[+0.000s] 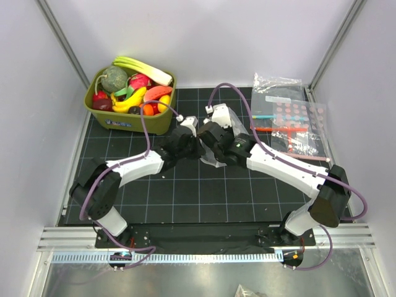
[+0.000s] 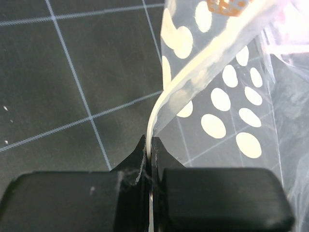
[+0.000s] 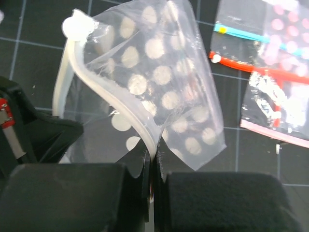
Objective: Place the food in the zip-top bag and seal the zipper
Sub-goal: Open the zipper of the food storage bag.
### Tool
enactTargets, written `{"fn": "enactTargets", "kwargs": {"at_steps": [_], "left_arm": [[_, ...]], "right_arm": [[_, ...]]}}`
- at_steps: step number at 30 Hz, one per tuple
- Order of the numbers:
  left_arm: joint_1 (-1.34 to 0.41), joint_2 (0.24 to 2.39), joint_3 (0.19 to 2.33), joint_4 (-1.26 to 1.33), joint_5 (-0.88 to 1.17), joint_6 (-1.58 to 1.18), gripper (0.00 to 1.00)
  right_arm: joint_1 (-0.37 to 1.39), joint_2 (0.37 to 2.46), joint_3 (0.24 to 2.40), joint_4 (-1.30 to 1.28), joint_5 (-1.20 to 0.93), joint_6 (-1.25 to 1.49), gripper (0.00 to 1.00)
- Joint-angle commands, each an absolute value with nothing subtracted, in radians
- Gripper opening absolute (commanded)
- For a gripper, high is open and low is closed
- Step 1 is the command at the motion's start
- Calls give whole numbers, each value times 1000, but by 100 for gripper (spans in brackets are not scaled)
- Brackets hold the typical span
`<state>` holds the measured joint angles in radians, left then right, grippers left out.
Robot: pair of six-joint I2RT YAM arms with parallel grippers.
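The zip-top bag (image 1: 234, 121), clear with cream dots, hangs between my two grippers at the middle of the mat. My left gripper (image 2: 150, 145) is shut on the cream zipper (image 2: 203, 60), which curves up and to the right from its jaws. My right gripper (image 3: 154, 157) is also shut on the zipper (image 3: 104, 92), with the dotted bag (image 3: 166, 82) standing above it. In the top view the left gripper (image 1: 197, 148) and right gripper (image 1: 210, 147) almost touch. The food (image 1: 133, 93), a banana, leek and round fruit, lies in the green bin (image 1: 158, 122).
Clear bags with pink-red dots and coloured zippers (image 1: 291, 120) lie at the back right of the mat, also visible as spare bags (image 3: 275, 72) in the right wrist view. The green bin stands at the back left. White walls enclose the black grid mat (image 1: 204, 198).
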<state>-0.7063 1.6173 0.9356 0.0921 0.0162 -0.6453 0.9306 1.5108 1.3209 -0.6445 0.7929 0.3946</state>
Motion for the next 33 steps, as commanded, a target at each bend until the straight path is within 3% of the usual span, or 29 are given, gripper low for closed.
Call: {"fn": "enactTargets", "kwargs": {"at_steps": [1,6,9,11,12,16,22,33], "left_arm": [[-706,1612,988,57,-24,-609,0],[-707,1634,1022,8,-71,-591,0],[-707,1634,1029,8,-40,-583,1],[-709,1629,1031,8,-34,-574,12],[-709,1628,1031,8,-28,-569,23],[-709,1598,1028,5,-25,-549,50],[-709,1517,994,6,-41,-535,62],[-709,1373,940,5,-64,-538,72]], "right_arm": [[937,1519,1400,-693,916,397,6],[936,1502,1402,-739,1041,426,7],[936,1468,1367,-704,1013,422,8],[936,1457,1341,-646,965,410,9],[937,1462,1332,-635,930,403,9],[928,1511,1341,-629,855,419,8],[862,1585,1345,-601,680,437,2],[824,1617,1345,-606,684,474,1]]}}
